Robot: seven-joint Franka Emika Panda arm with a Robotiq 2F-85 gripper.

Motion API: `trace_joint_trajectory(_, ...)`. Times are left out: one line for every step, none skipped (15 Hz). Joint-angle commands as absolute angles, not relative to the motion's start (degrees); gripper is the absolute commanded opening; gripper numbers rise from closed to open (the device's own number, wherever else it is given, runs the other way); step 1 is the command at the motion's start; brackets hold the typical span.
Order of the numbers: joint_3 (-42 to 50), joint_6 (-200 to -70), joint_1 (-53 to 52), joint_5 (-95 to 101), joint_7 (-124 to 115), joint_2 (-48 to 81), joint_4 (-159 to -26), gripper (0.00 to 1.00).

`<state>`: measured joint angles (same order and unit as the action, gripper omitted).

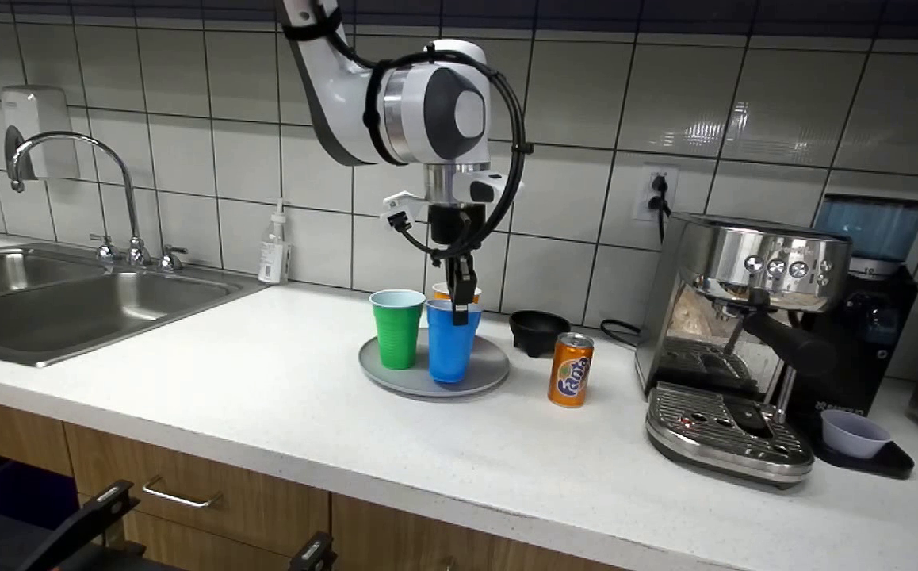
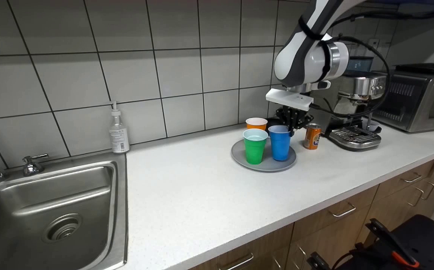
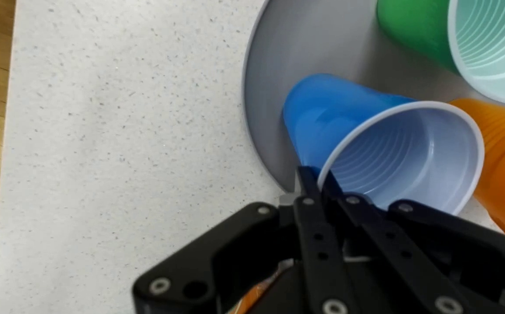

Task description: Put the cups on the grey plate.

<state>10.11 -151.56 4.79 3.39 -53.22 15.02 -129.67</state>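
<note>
The largest thing is the white table (image 1: 292,396), which crosses both exterior views from the left toward the right of the frame. The steel sink (image 1: 102,317) is set into it in the left part of both exterior views, and in the right part stands the espresso machine (image 1: 713,341). The round grey plate (image 1: 492,366) lies flat on the table; in an exterior view it is a little below the centre of the frame.

The tool (image 3: 319,176) enters from the bottom of the wrist view. Its two black fingers (image 3: 308,183) are clamped on the rim of the blue tumbler (image 1: 449,345), one inside the cup and one outside.

This tumbler is toward the front right of the plate in both exterior views. Its mouth points up, and its long axis is vertical or very nearly so. In the wrist view the same axis runs, from base to mouth, to the right and downward. The green tumbler (image 1: 398,331) stands on the left part of the plate; its mouth is also up and its axis vertical. The orange tumbler (image 2: 256,126) is behind these two in both exterior views, mouth up too, but its base is hidden.

The smallest thing is the Fanta can (image 1: 570,371), upright on the table, near the plate and to the right of it.
</note>
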Motion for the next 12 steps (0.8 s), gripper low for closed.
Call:
trace_joint_trajectory(10.1,-150.8,4.3,1.0,-50.8,17.6,-126.7,0.01)
trace_joint_trajectory(10.1,-150.7,4.2,0.7,-50.7,17.9,-126.4,0.01)
trace_joint_trajectory(10.1,-150.7,4.2,0.3,-50.5,18.1,-126.2,0.14)
trace_joint_trajectory(10.3,-151.0,4.0,0.3,-50.5,18.0,-126.2,0.32)
trace_joint_trajectory(10.3,-151.1,4.0,0.1,-50.3,17.9,-126.2,0.38)
trace_joint_trajectory(10.3,-151.2,4.0,-0.1,-50.1,17.5,-126.4,0.44)
trace_joint_trajectory(10.3,-151.4,4.0,-0.2,-49.9,17.2,-126.5,0.52)
trace_joint_trajectory(10.3,-151.6,4.1,-0.4,-49.8,16.7,-126.8,0.59)
trace_joint_trajectory(10.3,-151.8,4.1,-0.6,-49.7,16.3,-127.0,0.67)
trace_joint_trajectory(10.4,-152.0,4.1,-0.7,-49.5,15.9,-127.3,0.74)
trace_joint_trajectory(10.3,-152.2,4.1,-0.9,-49.4,15.5,-127.5,0.83)
trace_joint_trajectory(10.3,-152.4,4.2,-1.1,-49.2,15.0,-127.9,0.89)
